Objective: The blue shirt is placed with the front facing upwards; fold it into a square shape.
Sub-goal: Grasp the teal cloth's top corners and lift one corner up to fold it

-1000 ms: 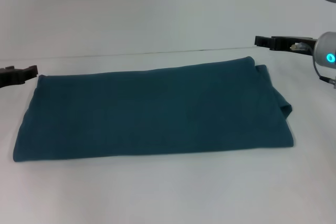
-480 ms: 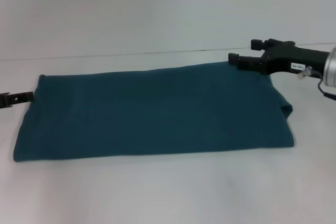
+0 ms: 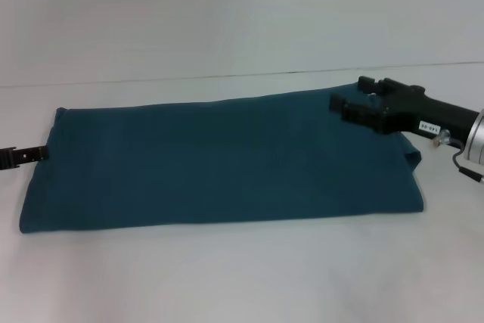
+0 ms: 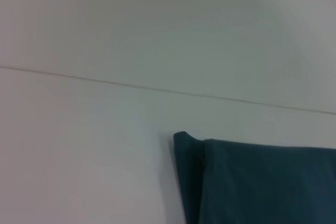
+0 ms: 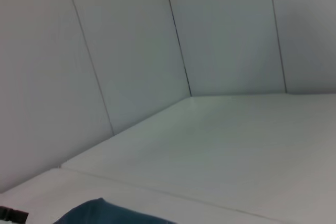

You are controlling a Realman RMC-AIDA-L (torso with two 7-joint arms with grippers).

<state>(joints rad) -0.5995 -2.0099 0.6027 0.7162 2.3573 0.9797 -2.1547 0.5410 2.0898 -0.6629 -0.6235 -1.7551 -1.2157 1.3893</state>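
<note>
The shirt point(image 3: 219, 160) lies flat on the white bench point(image 3: 242, 277), folded into a long band that runs from near the bench's left edge across to its right side, plain cloth up and no lettering in sight. Its near edge is straight and lies parallel to the bench's front edge; its far edge rises a little toward the right. At the right end the layers do not line up: a small lip of cloth sticks out past the fold near the far right corner. The right pincer point(image 3: 355, 104) reaches in from the bench's right edge, well above the shirt's far right corner; its two black fingers point(image 3: 363, 115) are spread apart with nothing between them, and they do not touch the cloth. The left pincer point(image 3: 34, 153) shows only as a dark tip at the left edge of the bench, at the shirt's left end, about halfway along that short side; how wide it stands cannot be told. The left wrist view shows a corner of the shirt point(image 4: 252, 182) with doubled layers on the bare bench point(image 4: 79, 145). The right wrist view catches only a sliver of the shirt point(image 5: 105, 213) against the bench point(image 5: 220, 150) and wall panels point(image 5: 105, 51).
</note>
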